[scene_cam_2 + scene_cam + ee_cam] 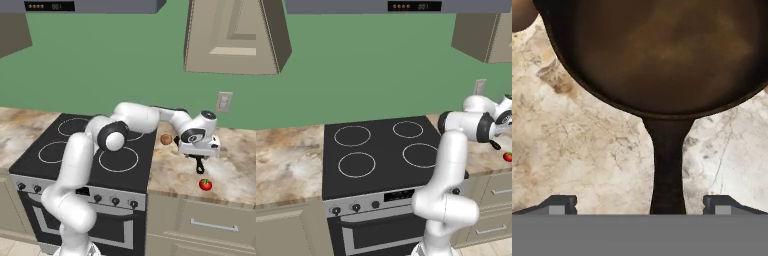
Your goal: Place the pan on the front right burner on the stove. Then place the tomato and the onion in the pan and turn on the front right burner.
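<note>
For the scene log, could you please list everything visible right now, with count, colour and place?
pan: one, dark brown-black, on the marble counter right of the stove, handle pointing between the open fingers
tomato: one, red with green top, on the counter near its front edge
onion: one, tan-pink, on the counter beside the stove
stove: one, black glass top, four white rings, none bearing anything
front right burner: one, white ring
counter: marbled beige, both sides of the stove
wall outlet: one, pale, on the green wall
gripper: one, white, open, above the pan handle
</note>
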Controlling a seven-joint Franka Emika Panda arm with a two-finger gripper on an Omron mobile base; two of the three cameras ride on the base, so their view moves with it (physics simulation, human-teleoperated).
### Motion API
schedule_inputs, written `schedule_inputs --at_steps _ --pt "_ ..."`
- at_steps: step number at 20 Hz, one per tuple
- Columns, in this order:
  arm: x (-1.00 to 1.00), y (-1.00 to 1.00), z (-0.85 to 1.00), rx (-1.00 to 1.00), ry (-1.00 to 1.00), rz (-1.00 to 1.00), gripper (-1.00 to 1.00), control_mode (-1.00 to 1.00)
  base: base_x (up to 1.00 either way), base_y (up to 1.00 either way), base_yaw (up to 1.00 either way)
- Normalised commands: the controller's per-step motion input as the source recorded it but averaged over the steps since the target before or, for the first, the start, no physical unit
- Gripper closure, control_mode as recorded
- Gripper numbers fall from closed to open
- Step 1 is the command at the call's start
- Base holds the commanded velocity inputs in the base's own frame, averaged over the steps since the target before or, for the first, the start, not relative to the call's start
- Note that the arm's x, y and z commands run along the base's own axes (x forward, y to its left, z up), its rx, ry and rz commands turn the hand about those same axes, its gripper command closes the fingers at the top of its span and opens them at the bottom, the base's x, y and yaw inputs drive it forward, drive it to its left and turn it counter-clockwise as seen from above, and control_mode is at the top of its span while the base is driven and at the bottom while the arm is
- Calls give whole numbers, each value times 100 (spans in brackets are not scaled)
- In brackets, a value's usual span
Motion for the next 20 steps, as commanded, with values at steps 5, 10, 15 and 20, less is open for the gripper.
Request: schedule_inputs --at_steps 5,10,15,20 --pt "17 -16 -27 0 2 0 -100 -100 0 0 0" --pt "9 -19 -17 0 1 0 -100 -100 0 0 0" --pt "10 -12 -20 0 1 0 -100 -100 0 0 0" --pt "2 9 -35 0 7 2 100 -100 0 0 0"
